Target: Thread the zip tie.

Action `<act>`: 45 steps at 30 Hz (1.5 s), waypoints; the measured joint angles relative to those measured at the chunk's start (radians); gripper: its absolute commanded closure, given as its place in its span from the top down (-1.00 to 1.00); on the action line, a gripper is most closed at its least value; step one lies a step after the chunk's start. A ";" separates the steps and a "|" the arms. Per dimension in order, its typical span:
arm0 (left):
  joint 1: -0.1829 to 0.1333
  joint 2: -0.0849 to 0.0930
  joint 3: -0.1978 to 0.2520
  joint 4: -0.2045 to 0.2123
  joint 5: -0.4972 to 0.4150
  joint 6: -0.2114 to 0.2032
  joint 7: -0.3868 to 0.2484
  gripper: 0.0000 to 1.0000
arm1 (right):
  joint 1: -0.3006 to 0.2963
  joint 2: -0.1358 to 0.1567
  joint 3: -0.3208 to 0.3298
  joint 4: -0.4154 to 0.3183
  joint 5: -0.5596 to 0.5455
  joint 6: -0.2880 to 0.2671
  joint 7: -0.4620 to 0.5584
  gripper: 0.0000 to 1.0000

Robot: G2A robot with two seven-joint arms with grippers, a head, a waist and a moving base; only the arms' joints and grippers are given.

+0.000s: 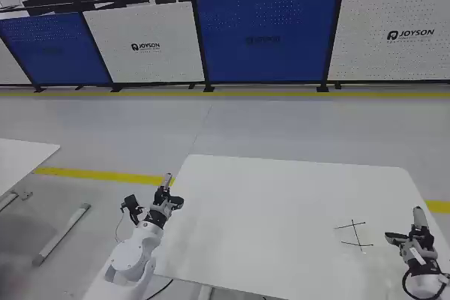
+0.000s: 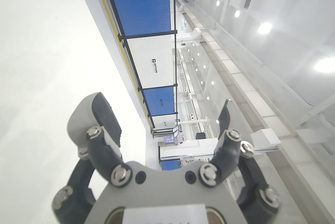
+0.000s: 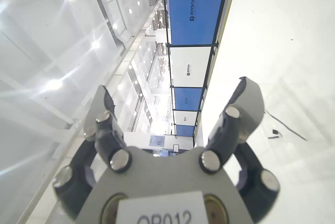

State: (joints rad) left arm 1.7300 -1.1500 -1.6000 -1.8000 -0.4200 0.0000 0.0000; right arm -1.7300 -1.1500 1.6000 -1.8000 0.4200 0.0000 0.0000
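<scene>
Thin black zip ties (image 1: 354, 234) lie crossed on the white table (image 1: 285, 217) near its right side; one shows in the right wrist view as a dark strip with a small head, the zip tie (image 3: 286, 128). My right gripper (image 1: 407, 238) stands at the table's right edge, a short way right of the ties, open with nothing between its fingers (image 3: 246, 102). My left gripper (image 1: 165, 196) stands at the table's left edge, far from the ties, open and holding nothing, fingers (image 2: 104, 115) spread.
A second white table (image 1: 15, 161) stands at the far left across a stretch of floor. Blue and white panel walls (image 1: 262, 41) line the back, with a yellow floor stripe (image 1: 97, 175) passing behind the table.
</scene>
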 measured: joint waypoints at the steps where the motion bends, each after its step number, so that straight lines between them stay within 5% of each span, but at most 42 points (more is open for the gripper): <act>1: 0.000 0.000 0.000 0.000 0.000 0.000 0.000 1.00 | 0.000 0.000 0.000 0.000 0.000 0.000 0.000 0.57; 2: 0.000 0.000 0.000 0.000 0.000 0.000 0.000 1.00 | 0.000 0.000 0.000 0.000 0.000 0.000 0.000 1.00; 3: 0.000 0.000 0.000 0.000 0.000 0.000 0.000 0.57 | 0.000 0.000 0.000 0.000 0.000 0.000 0.000 0.57; 4: 0.000 0.000 0.000 0.000 0.000 0.000 0.000 1.00 | 0.000 0.000 0.000 0.000 0.000 0.000 0.000 1.00; 5: 0.000 0.000 0.000 0.000 0.000 0.000 0.000 0.57 | 0.000 0.000 0.000 0.000 0.000 0.000 0.000 0.57; 6: 0.000 0.000 0.000 0.000 0.000 0.000 0.000 1.00 | 0.000 0.000 0.000 0.000 0.000 0.000 0.000 0.57; 7: 0.000 0.000 0.000 0.000 0.000 0.000 0.000 1.00 | 0.000 0.000 0.000 0.000 0.000 0.000 0.000 0.57; 8: 0.000 0.000 0.000 0.000 0.000 0.000 0.000 0.57 | 0.000 0.000 0.000 0.000 0.000 0.000 0.000 1.00; 9: 0.000 0.000 0.000 0.000 0.000 0.000 0.000 1.00 | 0.000 0.000 0.000 0.000 0.000 0.000 0.000 1.00; 10: 0.000 0.000 0.000 0.000 0.000 0.000 0.000 1.00 | 0.000 0.000 0.000 0.000 0.000 0.000 0.000 0.57; 11: 0.000 0.000 0.000 0.000 0.000 0.000 0.000 0.57 | 0.000 0.000 0.000 0.000 0.000 0.000 0.000 1.00; 12: 0.000 0.000 0.000 0.000 0.000 0.000 0.000 0.57 | 0.000 0.000 0.000 0.000 0.000 0.000 0.000 0.57; 13: 0.000 0.000 0.000 0.000 0.000 0.000 0.000 0.57 | 0.000 0.000 0.000 0.000 0.000 0.000 0.000 1.00; 14: 0.000 0.000 0.000 0.000 0.000 0.000 0.000 0.57 | 0.000 0.000 0.000 0.000 0.000 0.000 0.000 1.00; 15: 0.000 0.000 0.000 0.000 0.000 0.000 0.000 1.00 | 0.000 0.000 0.000 0.000 0.000 0.000 0.000 1.00; 20: 0.000 0.000 0.000 0.000 0.000 0.000 0.000 1.00 | -0.004 0.005 0.000 -0.006 -0.030 0.001 0.039 1.00; 29: 0.000 0.000 0.000 0.000 0.000 0.000 0.000 1.00 | -0.033 0.033 0.107 -0.032 -0.153 0.019 0.412 1.00; 45: 0.000 0.000 0.000 0.000 0.000 0.000 0.000 1.00 | -0.032 0.033 0.106 -0.033 -0.153 0.018 0.403 1.00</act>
State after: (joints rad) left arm 1.7300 -1.1500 -1.6000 -1.8000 -0.4200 0.0000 0.0000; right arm -1.7621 -1.1166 1.7059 -1.8331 0.2673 0.0184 0.4032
